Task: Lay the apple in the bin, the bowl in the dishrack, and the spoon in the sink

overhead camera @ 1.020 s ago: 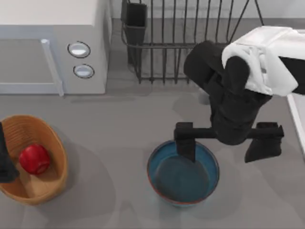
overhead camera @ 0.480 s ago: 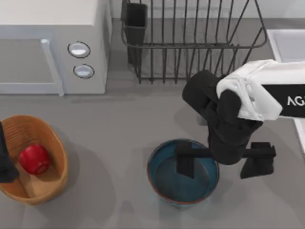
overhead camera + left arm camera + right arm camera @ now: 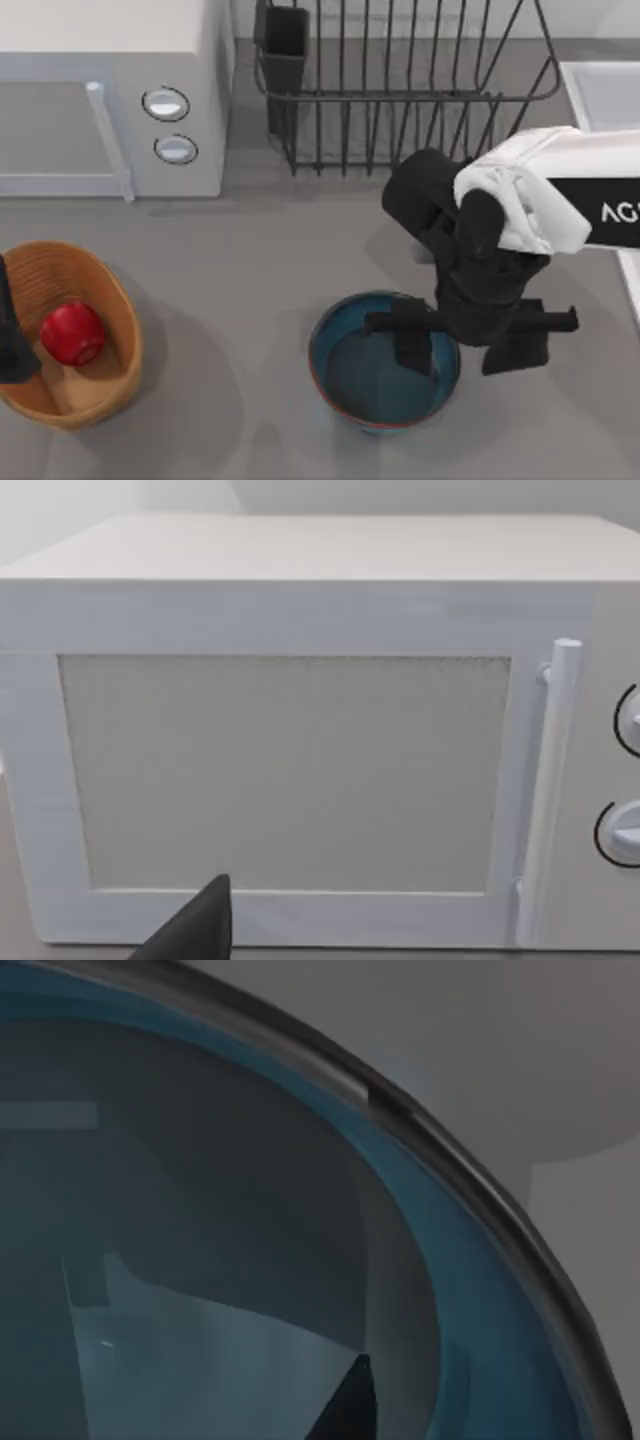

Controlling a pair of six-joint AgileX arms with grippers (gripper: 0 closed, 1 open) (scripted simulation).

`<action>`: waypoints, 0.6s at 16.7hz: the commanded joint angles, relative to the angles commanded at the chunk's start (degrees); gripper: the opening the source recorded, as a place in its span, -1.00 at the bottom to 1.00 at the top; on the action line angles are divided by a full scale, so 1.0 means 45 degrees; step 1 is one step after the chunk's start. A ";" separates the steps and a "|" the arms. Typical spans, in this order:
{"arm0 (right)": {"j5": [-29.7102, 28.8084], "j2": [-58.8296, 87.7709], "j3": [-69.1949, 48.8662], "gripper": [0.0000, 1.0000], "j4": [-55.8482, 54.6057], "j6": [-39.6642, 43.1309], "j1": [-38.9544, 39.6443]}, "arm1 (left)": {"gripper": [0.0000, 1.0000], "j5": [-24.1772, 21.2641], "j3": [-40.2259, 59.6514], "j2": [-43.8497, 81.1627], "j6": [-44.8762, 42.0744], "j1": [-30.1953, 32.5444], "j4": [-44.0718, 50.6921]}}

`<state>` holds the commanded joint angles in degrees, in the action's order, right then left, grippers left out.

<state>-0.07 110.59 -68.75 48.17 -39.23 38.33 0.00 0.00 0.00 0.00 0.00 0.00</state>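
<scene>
Top view: right gripper (image 3: 468, 338) has narrowed vs 0.5 s ago, and even more vs 1.0 s ago. One finger now sits inside the bowl (image 3: 370, 385), the other outside its right-hand wall, so the rim is between them. Fingers look near contact w/ the wall; can't confirm a firm clamp yet. Right wrist view: bowl rim (image 3: 470, 1185) very close. Bowl on counter (image 3: 250, 270), in front of the dishrack (image 3: 400, 90), not lifted. Judgement: rim grasp closing, lift to rack comes next. Apple (image 3: 72, 333) already lies in bin (image 3: 110, 395) at left. Left arm parked by bin. Sink (image 3: 600, 85) corner at far right. Spoon not located.
</scene>
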 joint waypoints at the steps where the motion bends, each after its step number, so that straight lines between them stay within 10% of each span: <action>1: 0.0000 0.0000 0.0000 -0.36 0.0000 0.0000 0.0000 | 1.00 0.0000 0.0000 0.0000 0.0000 0.0000 0.0000; 5: 0.0000 0.0000 0.0000 -0.96 0.0000 0.0000 0.0000 | 1.00 0.0000 0.0000 0.0000 0.0000 0.0000 0.0000; 10: 0.0000 0.0000 0.0000 -1.00 0.0000 0.0000 0.0000 | 1.00 0.0000 0.0000 0.0000 0.0000 0.0000 0.0000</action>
<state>-0.07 110.59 -68.75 48.17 -39.23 38.33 0.00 0.00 0.00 0.00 0.00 0.00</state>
